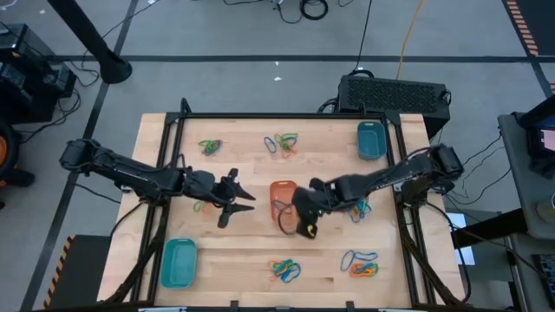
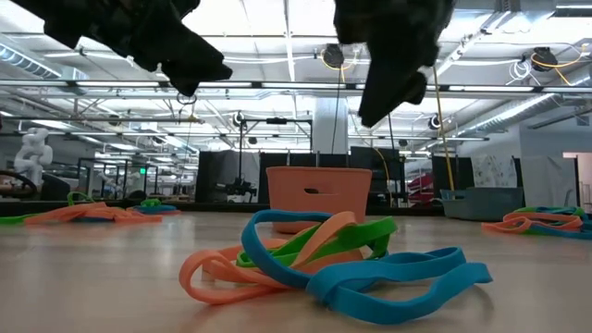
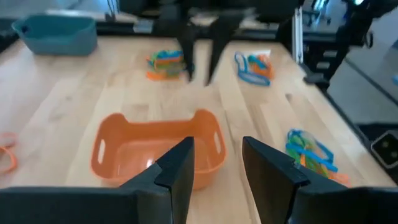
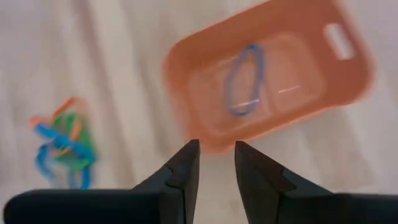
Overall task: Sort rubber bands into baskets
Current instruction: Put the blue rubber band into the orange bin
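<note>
So the orange basket [image 1: 283,201] sits in the middle of the pale wooden table [image 1: 243,260], and everything else is easiest to place from it. It's a smooth plastic tray with rounded corners and slot handles cut into the short walls. In the right wrist view a single thin blue rubber band [image 4: 243,79] lies flat on its floor as a long loop.

The right gripper [image 1: 303,218] hangs above the table just beside the basket's near edge, its two dark wedge-shaped fingers slightly apart with a narrow gap and nothing between them. The left gripper [image 1: 236,198] hovers off the basket's other side, pointing at it, fingers spread and empty.

The loose rubber bands are flat, matte strips tangled in small heaps of orange, blue and green all around the basket: one heap [image 1: 283,143] beyond it, one [image 1: 209,146] further off toward the left arm's side, two heaps [image 1: 284,269] [image 1: 361,263] toward the front edge, and one [image 1: 359,208] tucked under the right arm.

Two teal baskets of the same rounded shape sit well away from the orange one, at opposite corners: one [image 1: 370,139] far right, one [image 1: 179,263] near left.
</note>
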